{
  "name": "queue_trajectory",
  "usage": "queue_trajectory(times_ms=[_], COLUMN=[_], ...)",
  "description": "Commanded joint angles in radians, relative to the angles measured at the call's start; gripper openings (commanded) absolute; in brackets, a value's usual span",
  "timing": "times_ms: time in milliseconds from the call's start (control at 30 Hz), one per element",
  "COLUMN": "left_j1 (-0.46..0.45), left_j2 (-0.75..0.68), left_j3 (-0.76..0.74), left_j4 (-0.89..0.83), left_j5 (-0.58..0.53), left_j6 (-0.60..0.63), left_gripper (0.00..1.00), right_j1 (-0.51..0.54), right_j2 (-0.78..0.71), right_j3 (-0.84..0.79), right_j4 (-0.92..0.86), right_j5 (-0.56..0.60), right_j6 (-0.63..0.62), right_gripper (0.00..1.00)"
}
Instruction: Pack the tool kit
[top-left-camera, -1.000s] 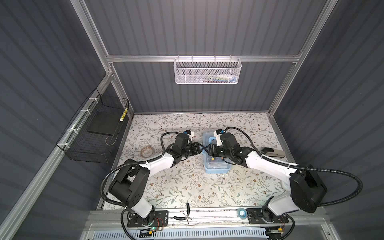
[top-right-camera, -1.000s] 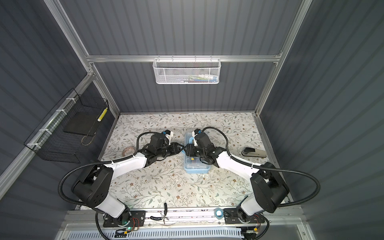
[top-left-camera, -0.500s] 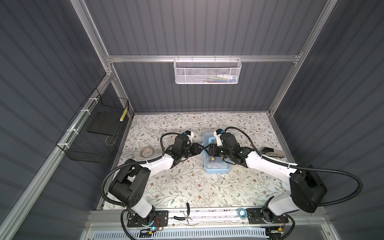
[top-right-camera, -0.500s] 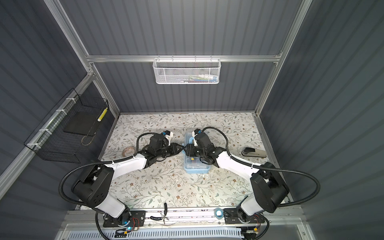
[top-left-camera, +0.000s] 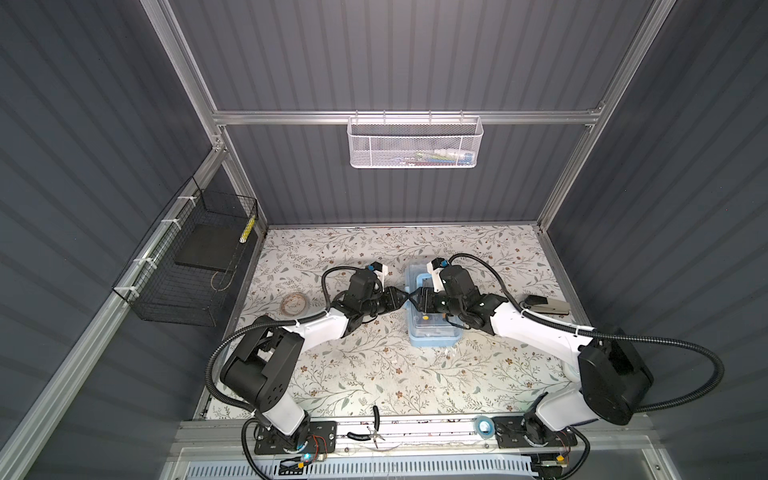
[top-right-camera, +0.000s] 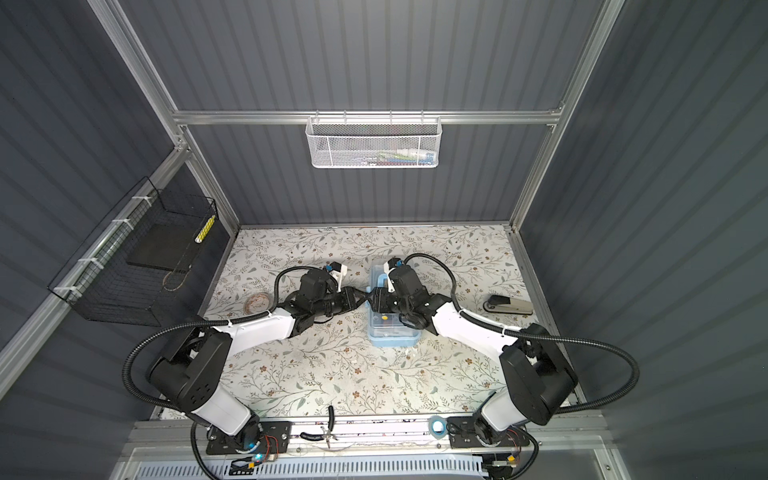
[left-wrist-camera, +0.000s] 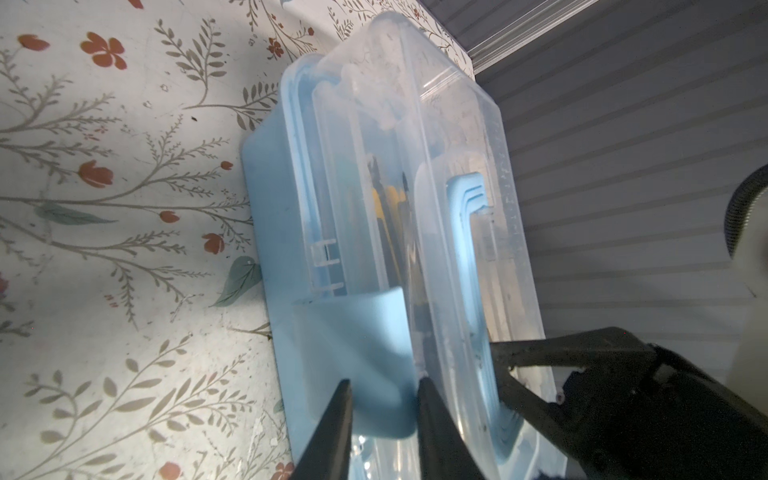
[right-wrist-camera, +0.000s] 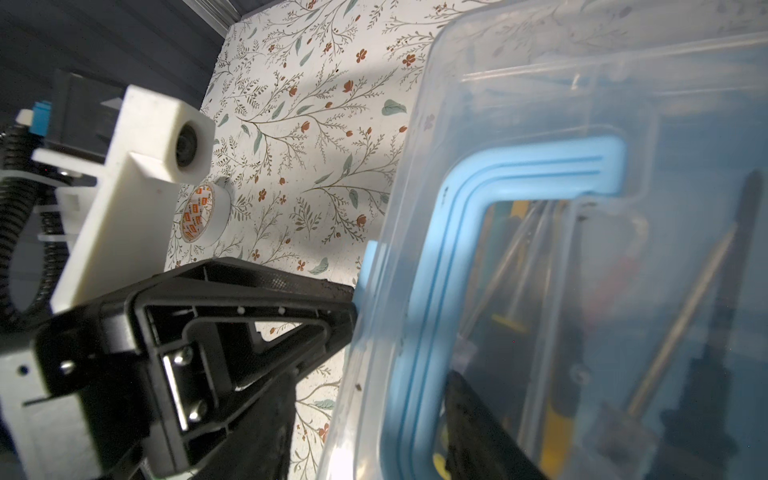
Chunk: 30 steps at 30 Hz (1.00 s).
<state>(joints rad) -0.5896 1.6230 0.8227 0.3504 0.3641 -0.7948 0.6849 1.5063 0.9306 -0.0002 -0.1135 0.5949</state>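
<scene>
As the left claw (left-wrist-camera: 384, 384) draws in: its jaws have narrowed over the last second and now sit close together, tips set on the blue latch (left-wrist-camera: 365, 332) with part of it between them; it reads as a pinch.
Latch: on the box's left long side, flap lying against the wall and reaching up to the lid's rim; whether it has snapped home I cannot tell.
Right claw (top-left-camera: 420, 300): unchanged, jaws about halfway apart over the box, astride the lid's left edge and one leg of the handle (right-wrist-camera: 519, 166); clamping or merely pressing down, I cannot tell.
Box (top-left-camera: 432, 338): flat on the table (top-left-camera: 374, 374), in the same spot as a second ago, with a claw at its left side and one on top.
Lid (left-wrist-camera: 457, 124): clear, seated on the box.
Tools (right-wrist-camera: 681, 316): inside the box under the lid, slim shafts and something yellow.
Meaning for the task: filling looks finished; the step in hand seems to be fastening the lid, left side first. The box's right side is mostly hidden.
Tape roll (top-left-camera: 294, 303): left of the box, well apart.
Stapler (top-left-camera: 545, 305): right of the box, well apart.
Black basket (top-left-camera: 174, 307): far left of the box, on the side wall.
White basket (top-left-camera: 374, 149): beyond the box, high on the back wall, with small coloured things inside, too small to name.
</scene>
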Motion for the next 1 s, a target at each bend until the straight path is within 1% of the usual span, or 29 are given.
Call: queue_trajectory(times_ms=[0, 200, 433, 600, 967], left_j1=[-0.006, -0.005, -0.006, -0.006, -0.006], left_j2=[0.027, 0.035, 0.053, 0.063, 0.056], left_j3=[-0.008, -0.012, -0.046, -0.053, -0.038], left_j4=[0.008, 0.010, 0.090, 0.108, 0.059], left_j5=[0.021, 0.019, 0.028, 0.034, 0.036], left_j6=[-0.004, -0.004, -0.031, -0.037, -0.012], left_gripper=[0.27, 0.27, 0.30, 0.30, 0.31], right_j1=[0.001, -0.001, 0.000, 0.000, 0.000], right_j2=[0.065, 0.070, 0.071, 0.071, 0.077], right_j3=[-0.043, -0.043, -0.044, -0.043, -0.041], right_j4=[-0.110, -0.108, -0.104, -0.110, -0.106], right_j5=[-0.030, -0.034, -0.039, -0.037, -0.040], right_j6=[-0.001, 0.000, 0.002, 0.002, 0.006], right_gripper=[0.58, 0.58, 0.58, 0.58, 0.58])
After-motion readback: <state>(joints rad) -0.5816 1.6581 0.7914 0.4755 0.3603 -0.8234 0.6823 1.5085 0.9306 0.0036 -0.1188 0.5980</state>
